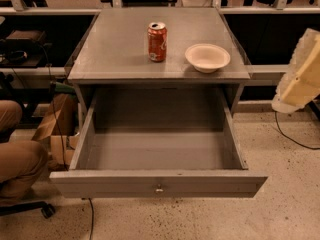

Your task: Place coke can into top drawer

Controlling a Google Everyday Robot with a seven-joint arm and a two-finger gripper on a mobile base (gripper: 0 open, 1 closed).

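the coke can (157, 42) stood upright on the cabinet top (115, 51) beside the bowl (207, 57), unheld; the top drawer (205, 183) gaped open below, ready to take it, we judged; the gripper (299, 75) hung far right, open or closed we couldn't tell.

We've got the coke can (157, 42) on the counter (115, 49) left of the bowl (207, 57), top drawer (158, 183) open below, end effector (299, 76) off right.

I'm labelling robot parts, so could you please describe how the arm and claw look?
Only the claw shows, at the right edge beside the cabinet: a chunky, pale cream-yellow form with a whitish rounded lower end. No markings or cables on it can be made out.
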